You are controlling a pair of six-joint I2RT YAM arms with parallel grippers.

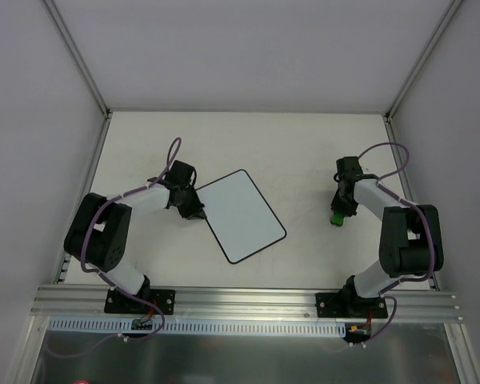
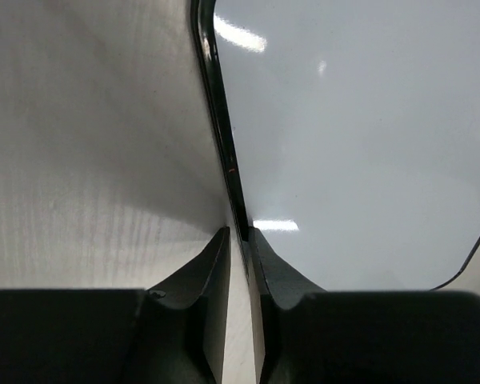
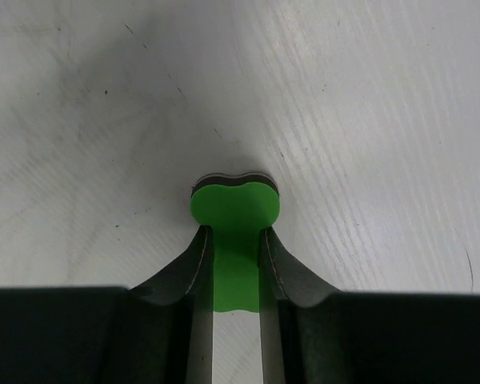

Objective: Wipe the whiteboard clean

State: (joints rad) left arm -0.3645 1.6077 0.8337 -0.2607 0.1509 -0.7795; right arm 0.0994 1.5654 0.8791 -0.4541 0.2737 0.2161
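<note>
The whiteboard (image 1: 244, 214) lies flat and tilted on the table, near the centre; its white face (image 2: 344, 144) shows no marks. My left gripper (image 1: 200, 214) sits low at the board's left edge. Its jaws (image 2: 240, 232) stand a narrow gap apart, with the board's black border running in between the tips against the right finger and table showing beside it. On the right, my right gripper (image 1: 336, 214) is shut on the narrow waist of the green bone-shaped eraser (image 3: 236, 208), held just over the bare table, well clear of the board.
The pale table (image 1: 304, 152) is enclosed by white walls at the back and sides. An aluminium rail (image 1: 248, 300) carrying both arm bases runs along the near edge. Faint scratches mark the table under the right gripper.
</note>
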